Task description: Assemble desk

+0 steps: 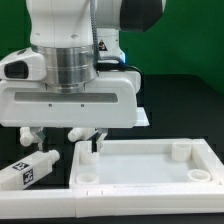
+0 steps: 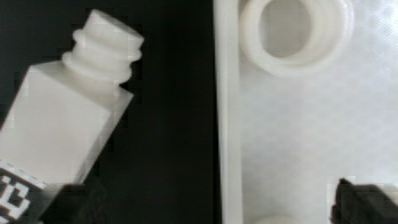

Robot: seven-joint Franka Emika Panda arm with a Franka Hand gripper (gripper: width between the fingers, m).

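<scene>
Jaws wide open, gripping nothing. The dark fingertips (image 2: 71,205) sit far apart in the wrist view, one by the leg (image 2: 71,110), the other over the desk top (image 2: 311,140). Cannot tell if either tip touches anything.

The arm (image 1: 70,40) fills the upper exterior view, its wrist housing low over the black tabletop (image 1: 60,205).

Desk top (image 1: 140,165) lies flat on the tabletop at the exterior view's right, rim up. Ringed corner holes (image 1: 180,150) show at three corners. The fourth corner, nearest the arm, is partly hidden behind one fingertip (image 1: 95,148).

Leg (image 1: 30,168) lies on its side on the tabletop at the exterior view's left, apart from the desk top, with its tag (image 1: 28,172) toward the camera.

In the wrist view the leg lies beside the desk top's rim (image 2: 222,120), angled to it and not touching, with a strip of tabletop (image 2: 169,150) between them. The leg's stepped screw end (image 2: 107,45) lies at the same end as a corner hole (image 2: 294,35). Part of the tag (image 2: 15,190) shows at the leg's other end.

Green backdrop (image 1: 190,60) behind.
</scene>
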